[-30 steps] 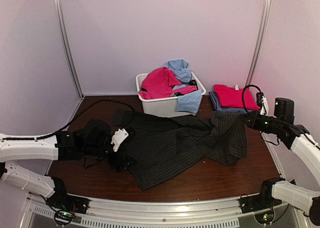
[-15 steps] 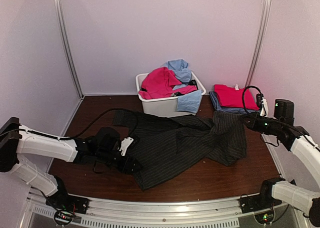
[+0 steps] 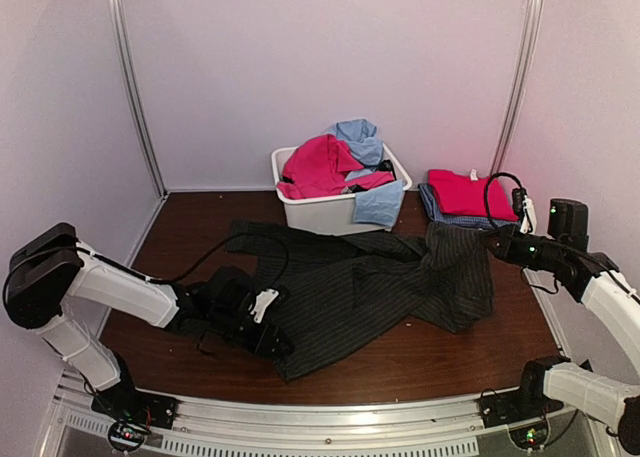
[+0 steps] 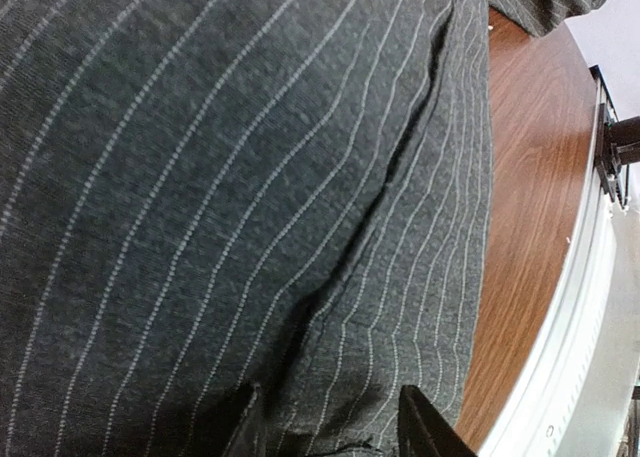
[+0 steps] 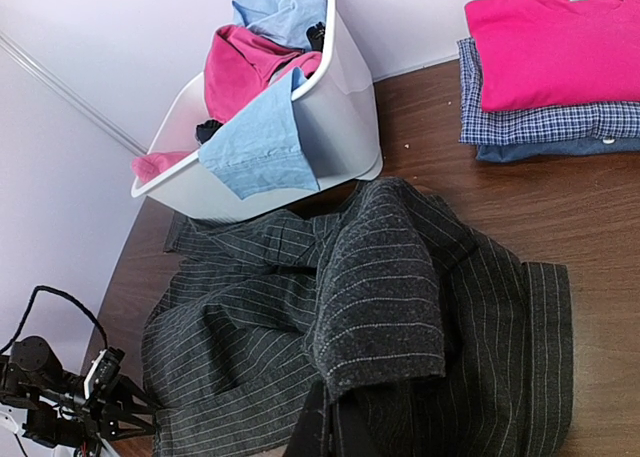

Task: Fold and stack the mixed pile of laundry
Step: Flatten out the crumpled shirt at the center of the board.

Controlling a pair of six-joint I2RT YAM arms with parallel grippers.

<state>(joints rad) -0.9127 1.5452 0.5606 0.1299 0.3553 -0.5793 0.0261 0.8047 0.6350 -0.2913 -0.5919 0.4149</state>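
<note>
The right gripper's [image 5: 322,429] jaws are closed tight on a bunched corner of the black pinstriped garment [image 3: 380,287], holding that corner raised off the table [image 3: 430,362] at about 3 o'clock of the cloth. The left gripper's [image 4: 330,429] fingers [image 4: 245,427] are standing partly apart with a hem of the same garment between them, though whether they are actually pinching it cannot be told. This gripper is lying low at the garment's 8 o'clock edge.

The pinstriped garment is spreading wide and rumpled across the middle of the brown table, one end trailing toward 10 o'clock. At 12 o'clock a white tub [image 3: 330,215] is sitting just behind it, holding the unfolded pieces: a pink-red garment [image 3: 318,165] and light blue cloths [image 3: 357,137], one of which is hanging over the near rim.

At 2 o'clock a folded stack is resting near the garment – a folded pink-red shirt [image 3: 468,192] on top of a blue checked shirt [image 5: 540,122].
</note>
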